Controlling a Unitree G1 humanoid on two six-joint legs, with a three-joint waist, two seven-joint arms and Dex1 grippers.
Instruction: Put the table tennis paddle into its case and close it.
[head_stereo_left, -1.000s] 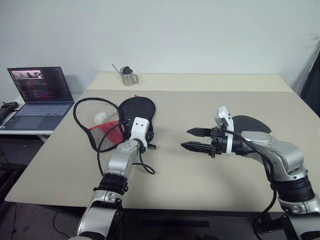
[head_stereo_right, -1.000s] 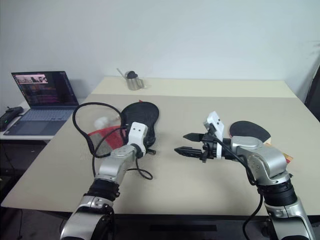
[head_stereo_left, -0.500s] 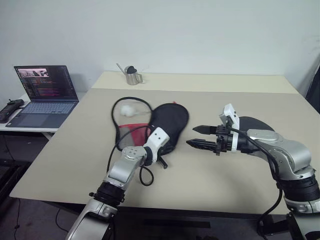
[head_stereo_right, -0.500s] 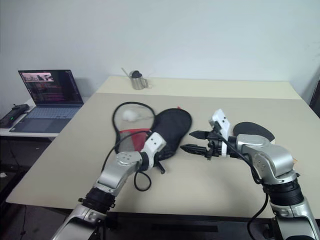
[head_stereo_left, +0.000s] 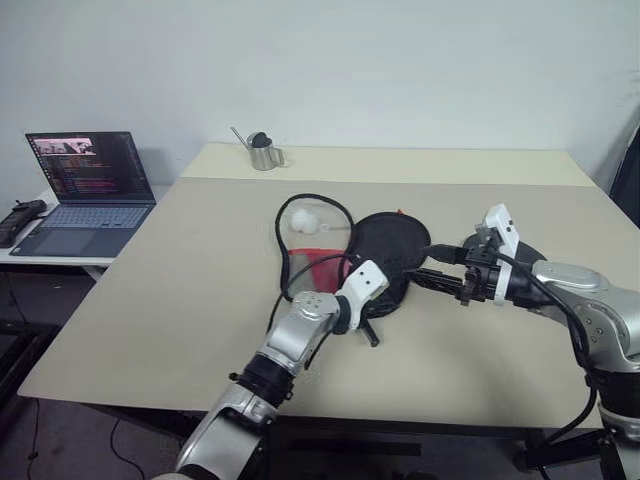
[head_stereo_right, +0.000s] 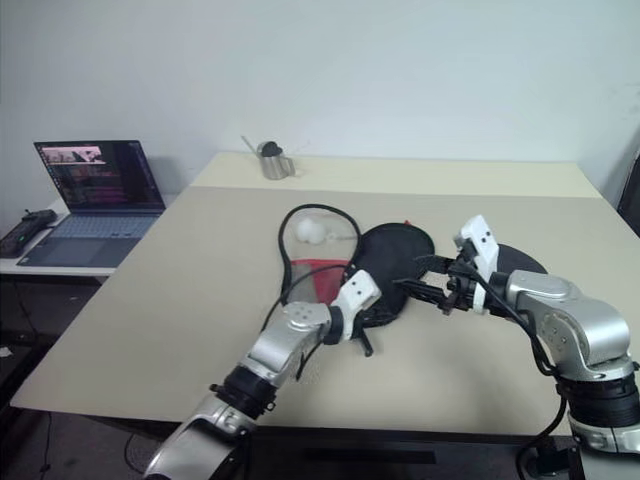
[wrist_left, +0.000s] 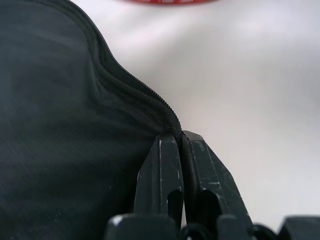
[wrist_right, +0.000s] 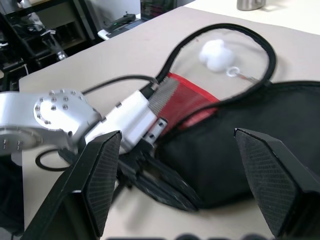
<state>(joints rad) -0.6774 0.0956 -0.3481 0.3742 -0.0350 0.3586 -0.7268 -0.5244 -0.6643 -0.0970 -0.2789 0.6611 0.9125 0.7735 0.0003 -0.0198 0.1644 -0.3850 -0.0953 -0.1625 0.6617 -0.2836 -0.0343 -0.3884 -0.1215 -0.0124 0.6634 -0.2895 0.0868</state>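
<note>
Case (head_stereo_left: 385, 262) lies unzipped near the middle of the table (head_stereo_left: 200, 300), dark lid flap toward the right arm, red mesh half and loose zipper loop spread out toward the kettle (head_stereo_left: 260, 151) side. Left gripper (head_stereo_left: 372, 335) is pinched tight on the case's zipper rim; the left wrist view shows both fingers (wrist_left: 167, 185) clamped on the black zipper edge. Right gripper (head_stereo_right: 412, 278) has its jaws spread wide, empty, hovering well above the case's right edge, not touching it.

Table tennis paddle (head_stereo_right: 522, 262) sits on the table behind the right forearm, mostly hidden by the arm, only a dark rounded bit visible; well away from the left gripper, close beside the right arm but behind its fingertips, not between them.

Risks, my read:
- thin fabric grip on the rim could slip if the left arm tugs sideways, case flops shut or skids
- right fingers, if lowered to the lid, could snag the fabric or the zipper loop and drag the whole case
- right arm has to back off toward the paddle; its elbow or forearm could knock the paddle toward the table edge
- case mouth isn't held open wide, so the paddle may jam on the rim going in
- white lump (head_stereo_left: 302, 218) in the open half, can't tell what it is, may be in the way

Laptop (head_stereo_left: 85, 190) on the side desk, irrelevant
</note>
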